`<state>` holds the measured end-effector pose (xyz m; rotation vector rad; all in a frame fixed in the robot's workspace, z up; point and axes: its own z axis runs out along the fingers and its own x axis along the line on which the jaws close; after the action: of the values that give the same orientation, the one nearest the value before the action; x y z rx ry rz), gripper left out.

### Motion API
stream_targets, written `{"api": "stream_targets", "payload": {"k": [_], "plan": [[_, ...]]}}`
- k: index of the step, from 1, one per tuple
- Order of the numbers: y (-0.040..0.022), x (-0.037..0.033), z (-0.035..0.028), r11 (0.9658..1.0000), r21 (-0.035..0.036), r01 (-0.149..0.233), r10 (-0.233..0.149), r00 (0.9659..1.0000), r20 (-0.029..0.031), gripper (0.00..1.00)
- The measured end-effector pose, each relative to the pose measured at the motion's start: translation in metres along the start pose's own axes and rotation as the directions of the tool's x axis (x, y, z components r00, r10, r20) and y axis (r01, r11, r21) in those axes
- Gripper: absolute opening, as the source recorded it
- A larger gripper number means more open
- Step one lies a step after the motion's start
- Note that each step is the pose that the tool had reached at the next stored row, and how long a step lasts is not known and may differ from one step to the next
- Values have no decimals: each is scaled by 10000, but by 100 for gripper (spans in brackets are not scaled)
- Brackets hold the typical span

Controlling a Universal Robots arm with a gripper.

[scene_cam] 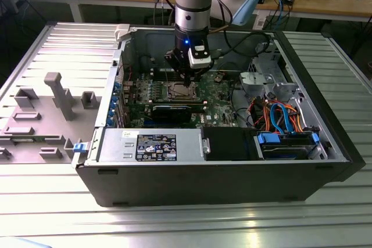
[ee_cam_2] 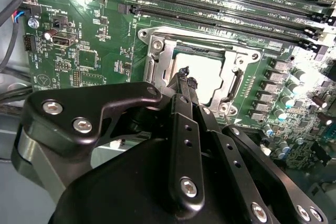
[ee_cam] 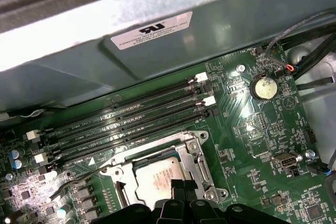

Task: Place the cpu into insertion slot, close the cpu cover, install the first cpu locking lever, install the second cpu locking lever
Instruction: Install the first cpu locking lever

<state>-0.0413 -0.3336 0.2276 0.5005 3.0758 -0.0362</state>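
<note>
the black multi-link gripper [ee_cam_2: 185, 77] sits nearest the lens in the second wrist view, its riveted linkage bars converging to fingertips that meet with no gap between them; nothing is held. the tips hang just above the socket area, over the edge of the chip. in the first wrist view the same fingertips [ee_cam: 181, 186] show as a closed black pair over the near edge of the socket.

the small flat square cpu with a dull silver-grey metal top [ee_cam_2: 206, 76] lies flat inside the square insertion slot with a silver metal rim [ee_cam_2: 156, 66], seen again in the first wrist view [ee_cam: 157, 178]. the thin silver metal cpu cover with a square window [ee_cam_2: 239, 56] lies down around the chip, which shows through its window. whether the locking levers are latched cannot be told.

around the socket spreads the green circuit board [ee_cam_2: 94, 40]. long black memory slots [ee_cam: 131, 121] run in parallel rows just beside the socket. a round silver coin battery [ee_cam: 263, 88] sits on the board well apart from the socket.

in the exterior view the grey robot arm [scene_cam: 192, 4] reaches down into the open black computer case [scene_cam: 232, 184], which rests on a ribbed metal table [scene_cam: 70, 39].
</note>
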Motion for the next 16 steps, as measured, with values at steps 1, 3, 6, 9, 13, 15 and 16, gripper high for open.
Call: {"api": "stream_targets", "payload": {"k": [1,3,6,9,13,15,16], "plan": [[0,0,0,10000,0,22,-22,10000,1,11],[0,0,0,10000,-3,97,-97,10000,3,11],[0,0,0,9998,-5,185,-185,9998,4,11],[0,0,0,9997,-8,259,-259,9997,6,11],[0,0,0,9994,-11,359,-359,9994,8,11],[0,0,0,9992,-11,411,-411,9992,8,11],[0,0,0,9991,-11,433,-433,9991,9,11]]}}
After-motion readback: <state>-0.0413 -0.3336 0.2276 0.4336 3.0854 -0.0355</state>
